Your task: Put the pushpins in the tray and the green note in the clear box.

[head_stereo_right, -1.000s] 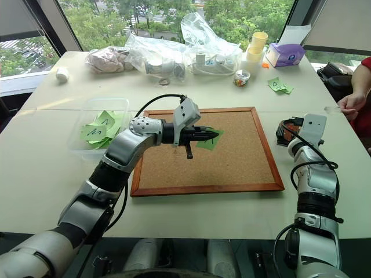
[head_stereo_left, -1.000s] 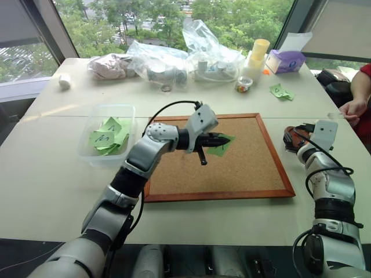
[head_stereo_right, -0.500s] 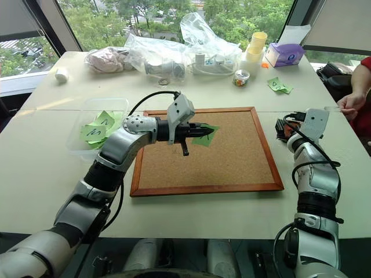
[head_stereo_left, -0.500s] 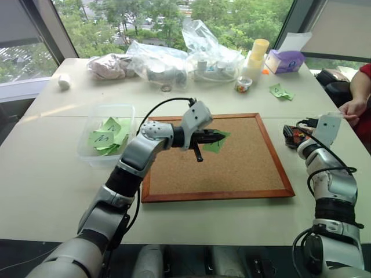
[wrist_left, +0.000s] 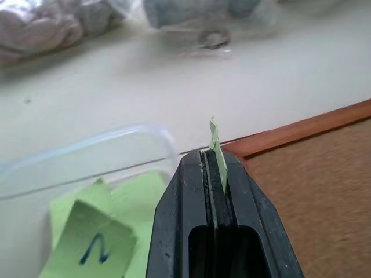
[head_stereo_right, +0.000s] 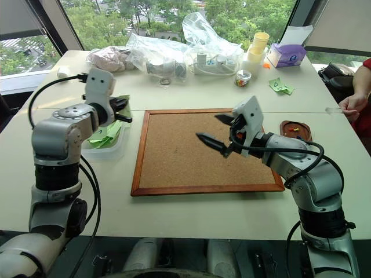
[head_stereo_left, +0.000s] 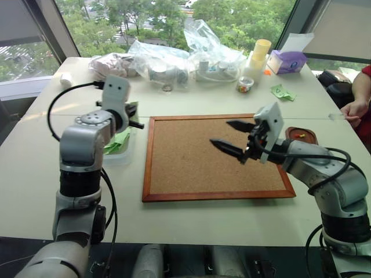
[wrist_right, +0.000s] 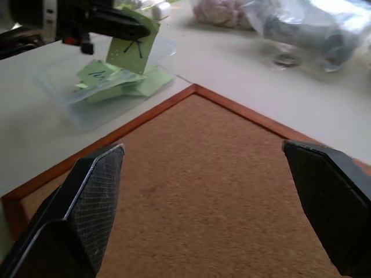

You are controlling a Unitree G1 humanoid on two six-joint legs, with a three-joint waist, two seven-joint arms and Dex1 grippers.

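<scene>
Green note (wrist_right: 131, 47): thin, limp paper, pinched by one edge in your left gripper (wrist_left: 213, 168), above the clear box (wrist_right: 69, 92).
Handling: you barely need pressure; it flutters.
Right gripper (head_stereo_left: 233, 136): fingers spread wide, empty, over the corkboard (head_stereo_left: 191, 168).

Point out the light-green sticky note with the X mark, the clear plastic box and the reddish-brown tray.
light-green sticky note with the X mark (wrist_right: 132, 51), right wrist view, its marked face.
clear plastic box (wrist_right: 93, 113), right wrist view, near wall.
reddish-brown tray (head_stereo_right: 291, 130), right eye view, inner floor.

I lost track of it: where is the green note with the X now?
Pinched in the left gripper, the small light-green sticky note hangs above the clear plastic box, left of the corkboard.
</scene>
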